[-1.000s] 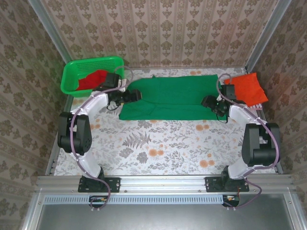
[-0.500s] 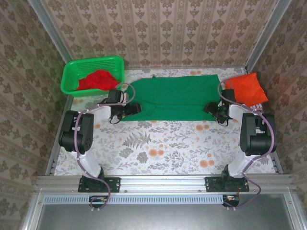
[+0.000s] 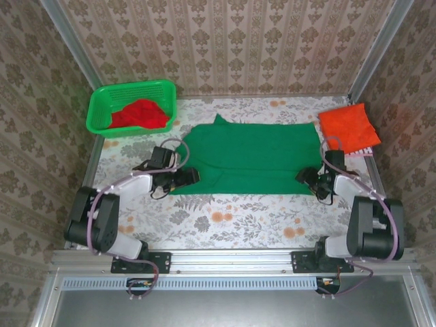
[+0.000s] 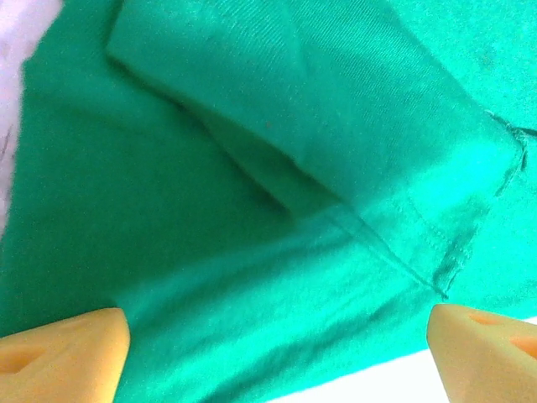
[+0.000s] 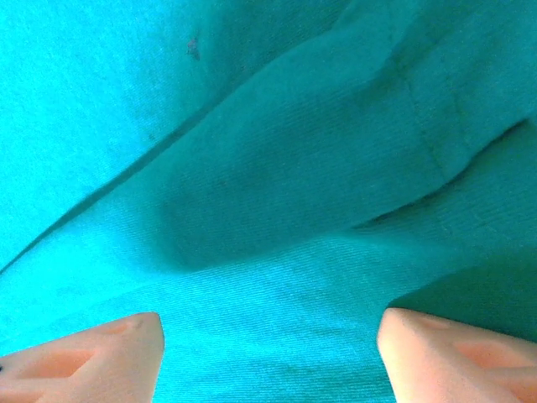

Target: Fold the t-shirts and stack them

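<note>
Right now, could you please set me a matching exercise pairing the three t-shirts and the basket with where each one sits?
Column one:
1. dark green t-shirt
2. orange-red t-shirt
3. red t-shirt
4. bright green basket

Column two:
A. heaped inside another item
B. standing at the far left corner
C. spread out in the middle
D. folded at the far right

Pairs: 1-C, 2-D, 3-A, 4-B

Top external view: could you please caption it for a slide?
Left hand and right hand flank the dark green t-shirt; red t-shirt in basket, orange-red t-shirt aside.
</note>
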{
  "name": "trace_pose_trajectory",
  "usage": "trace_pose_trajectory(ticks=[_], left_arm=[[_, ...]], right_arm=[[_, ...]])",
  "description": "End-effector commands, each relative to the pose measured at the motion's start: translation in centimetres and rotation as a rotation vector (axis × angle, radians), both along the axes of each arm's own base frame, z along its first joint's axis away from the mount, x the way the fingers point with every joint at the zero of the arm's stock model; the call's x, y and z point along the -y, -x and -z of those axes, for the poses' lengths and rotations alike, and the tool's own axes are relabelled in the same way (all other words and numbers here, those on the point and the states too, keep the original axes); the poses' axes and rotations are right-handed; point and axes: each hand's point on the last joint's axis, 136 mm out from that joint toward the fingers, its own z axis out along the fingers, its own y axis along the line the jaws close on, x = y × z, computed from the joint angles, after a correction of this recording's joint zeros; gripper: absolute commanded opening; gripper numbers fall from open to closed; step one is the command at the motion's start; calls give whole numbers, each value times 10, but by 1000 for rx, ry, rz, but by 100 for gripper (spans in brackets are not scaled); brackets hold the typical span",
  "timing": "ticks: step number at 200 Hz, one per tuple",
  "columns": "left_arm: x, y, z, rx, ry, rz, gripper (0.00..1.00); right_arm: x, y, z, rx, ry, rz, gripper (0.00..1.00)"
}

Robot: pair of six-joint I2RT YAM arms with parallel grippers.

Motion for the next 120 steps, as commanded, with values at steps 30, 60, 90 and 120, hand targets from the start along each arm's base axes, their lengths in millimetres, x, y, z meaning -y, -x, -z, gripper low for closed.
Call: trace_pose_trajectory(ticks=[30,60,90,120], left_arm=[[-15,0,-56,92,-51,-39,94],[-3,-51,-88,192,-71,21,99],[25,-94,-82,204,-31,87,99],[54,-119,-57,163,20,131,99]], right_arm=[[-8,38,-23,-8,2,-19,73],[-4,-13,-62,159,54,-55,73],[-18,-56,-72,178,51,-114,74],[-33,-84,-55,137,33,-142,75]])
